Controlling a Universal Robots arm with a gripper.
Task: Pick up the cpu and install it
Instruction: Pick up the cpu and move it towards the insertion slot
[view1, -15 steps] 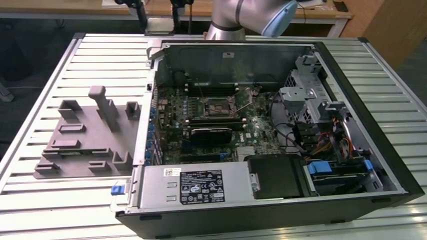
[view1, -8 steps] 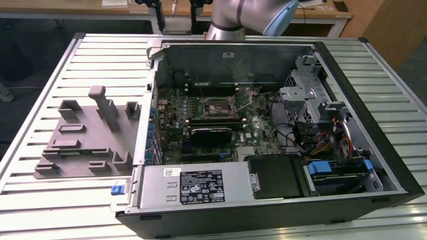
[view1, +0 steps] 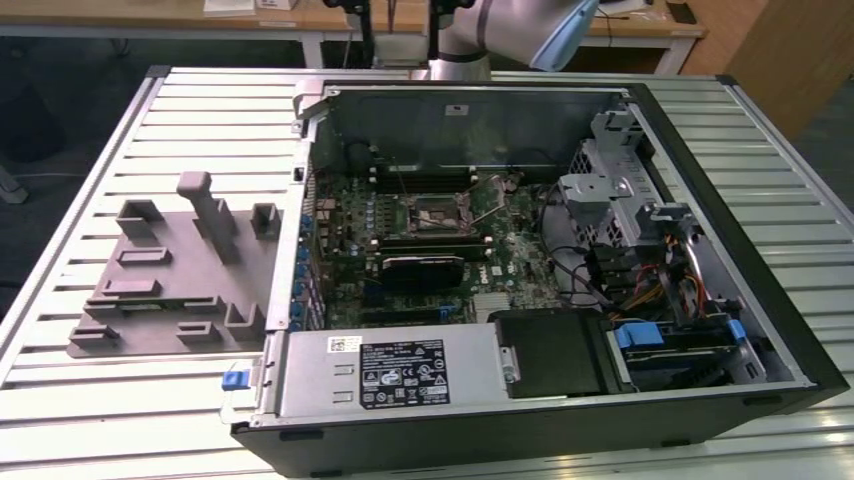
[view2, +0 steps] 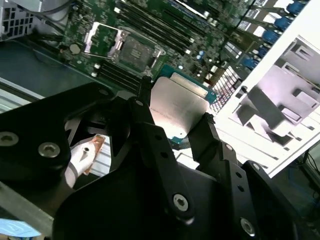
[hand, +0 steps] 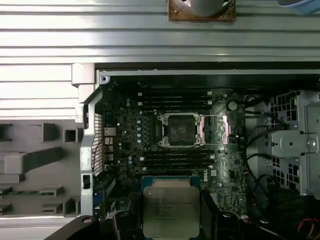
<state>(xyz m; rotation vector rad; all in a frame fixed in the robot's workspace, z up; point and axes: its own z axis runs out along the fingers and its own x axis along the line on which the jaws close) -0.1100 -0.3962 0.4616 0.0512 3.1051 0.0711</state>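
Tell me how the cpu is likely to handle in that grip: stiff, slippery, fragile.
Probably stiff: the cpu sits flat in the gripper, held by its edges with no sag. Its shiny metal top suggests smooth surfaces, so it may slip if the grip loosens. Likely light, being thin.

You have the silver-grey robot arm (view1: 514, 28) raised at the top of the exterior view, and in the second wrist view its black two-finger gripper (view2: 176, 117) has both fingers (view2: 150, 131) clamped against opposite edges of the square silver-topped cpu (view2: 176, 97).
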